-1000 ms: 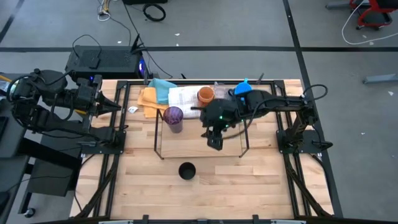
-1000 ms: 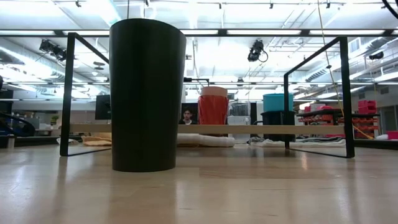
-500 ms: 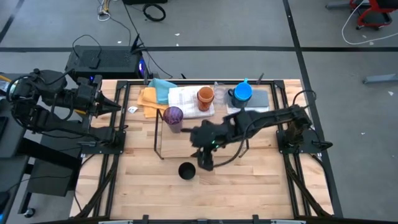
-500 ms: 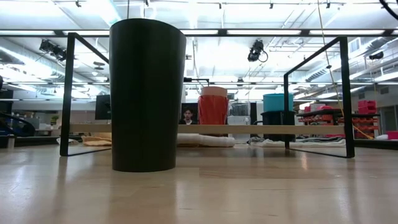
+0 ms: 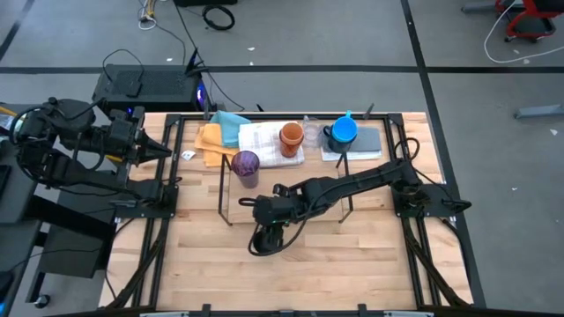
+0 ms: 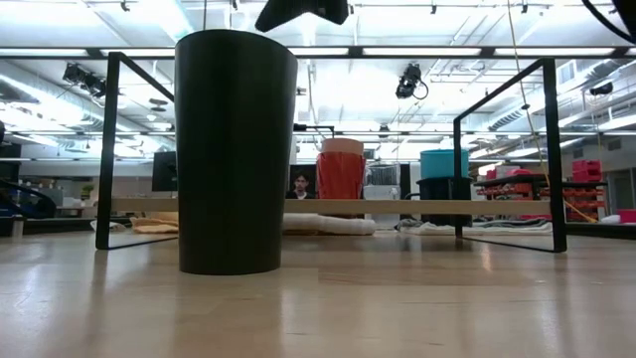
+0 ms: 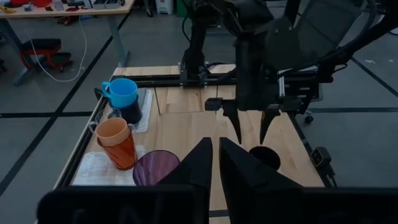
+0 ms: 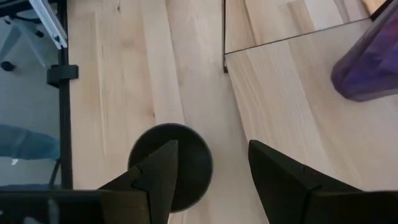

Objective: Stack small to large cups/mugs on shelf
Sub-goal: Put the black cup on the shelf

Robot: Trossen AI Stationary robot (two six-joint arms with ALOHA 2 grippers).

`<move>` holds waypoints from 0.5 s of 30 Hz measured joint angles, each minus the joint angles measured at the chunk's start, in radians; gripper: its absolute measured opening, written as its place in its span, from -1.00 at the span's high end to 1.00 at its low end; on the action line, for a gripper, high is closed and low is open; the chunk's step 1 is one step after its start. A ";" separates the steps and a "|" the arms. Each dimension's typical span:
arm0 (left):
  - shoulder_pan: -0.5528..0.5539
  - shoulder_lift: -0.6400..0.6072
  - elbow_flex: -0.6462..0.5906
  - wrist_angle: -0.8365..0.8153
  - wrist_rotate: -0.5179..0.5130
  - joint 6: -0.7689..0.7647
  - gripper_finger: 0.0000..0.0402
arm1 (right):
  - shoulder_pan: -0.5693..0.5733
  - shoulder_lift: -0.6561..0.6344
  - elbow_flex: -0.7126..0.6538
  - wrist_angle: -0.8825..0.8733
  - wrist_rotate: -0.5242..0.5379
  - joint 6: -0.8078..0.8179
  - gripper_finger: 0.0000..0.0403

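Black cup (image 8: 171,165) stands upright on the bare table in front of the shelf (image 5: 226,195). Right gripper (image 7: 250,124) is poised directly above it, fingers half open, nothing held. Left gripper (image 7: 213,163), nearly closed, is parked far off at the table's left edge.

Bright ceiling strip lights (image 6: 467,50) bathe the pale wooden surface (image 5: 370,255) evenly; the tall black tapered cup (image 6: 236,149) stands backlit, shadows soft.

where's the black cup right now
In the high view the black cup stands on the bare wood just in front of the shelf, directly beneath the open right gripper.
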 joint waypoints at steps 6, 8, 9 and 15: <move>0.000 0.000 0.000 -0.001 0.000 0.001 0.81 | -0.004 0.010 0.000 -0.008 -0.005 0.024 -0.01; 0.000 0.000 0.000 -0.001 0.000 0.001 0.82 | -0.004 0.009 0.000 -0.019 -0.005 0.041 -0.01; 0.000 0.000 0.000 -0.001 0.000 0.001 0.83 | -0.003 0.009 0.000 -0.021 -0.007 0.054 -0.01; 0.000 0.000 0.000 -0.001 0.000 0.001 0.82 | 0.021 0.000 0.000 -0.038 -0.008 0.083 -0.01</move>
